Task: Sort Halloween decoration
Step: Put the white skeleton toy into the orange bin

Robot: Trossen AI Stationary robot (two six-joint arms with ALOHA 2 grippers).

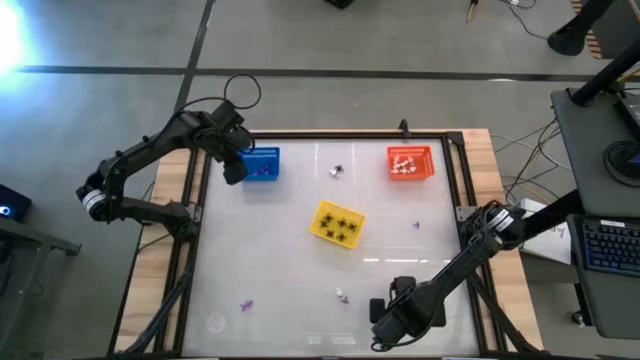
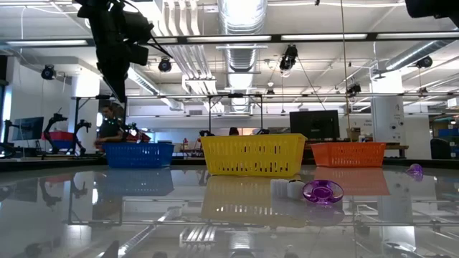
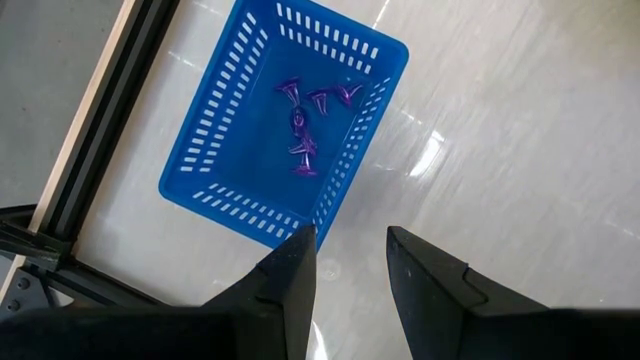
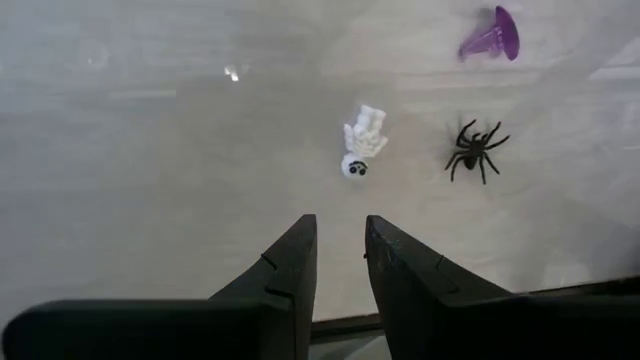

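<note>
White skeleton piece [image 4: 361, 140] flat on the bench [image 1: 300, 290], straight ahead of the right gripper [image 4: 340, 250], long axis running roughly along the gripper's line of reach, skull end nearer the fingertips. Black spider [image 4: 477, 150] just beside it, off to one side of that line; purple witch hat [image 4: 492, 34] farther out again. Right gripper low over the bench's near edge, fingers parallel with only a narrow gap, pinching nothing. Clearly the nearer arm for this cluster.

Judged next move: short push forward and down onto the skeleton, jaws likely needing more spread first, with care not to nudge the spider. Open bench on the far side of the skeleton; the bench frame close behind the gripper, so little room to back off.

Elsewhere: purple pieces [image 3: 305, 125] already in the blue basket [image 3: 230, 190], black spiders [image 1: 340, 226] in the yellow basket [image 1: 323, 229], white bits [image 1: 404, 164] in the orange basket [image 1: 428, 170]. Left gripper [image 3: 345, 260] hovering above the blue basket's corner, fingers slightly parted, empty, far from the loose pieces. More strays across the bench, including a purple piece [image 1: 246, 304].
</note>
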